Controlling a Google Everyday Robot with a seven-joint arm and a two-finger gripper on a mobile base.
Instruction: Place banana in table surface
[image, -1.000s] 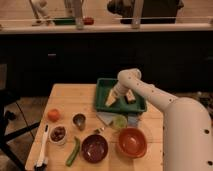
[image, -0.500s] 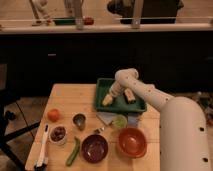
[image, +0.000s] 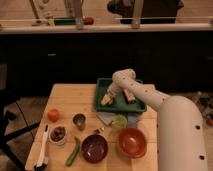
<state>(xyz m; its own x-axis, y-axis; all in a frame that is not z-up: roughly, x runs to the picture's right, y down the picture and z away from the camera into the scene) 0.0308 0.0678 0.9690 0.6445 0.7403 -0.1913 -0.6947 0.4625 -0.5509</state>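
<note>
Gripper (image: 106, 98) has edged leftward inside green tray (image: 120, 106), now at its left end; grip state: cannot tell. Tray sits on plank table surface (image: 70, 100); dark cabinets (image: 60, 60) behind tray. Banana outline indistinct.

A green tray (image: 119, 103) sits at the back middle, the hand (image: 106, 100) down in it. Nearer: orange bowl (image: 132, 142), dark red bowl (image: 94, 148), green vegetable (image: 73, 151), metal cup (image: 79, 120). Left: orange fruit (image: 53, 115), white brush (image: 42, 149).

Kitchen w/ counter (image: 105, 27), bowls (image: 94, 148); claw (image: 106, 99) over tray (image: 101, 83).
</note>
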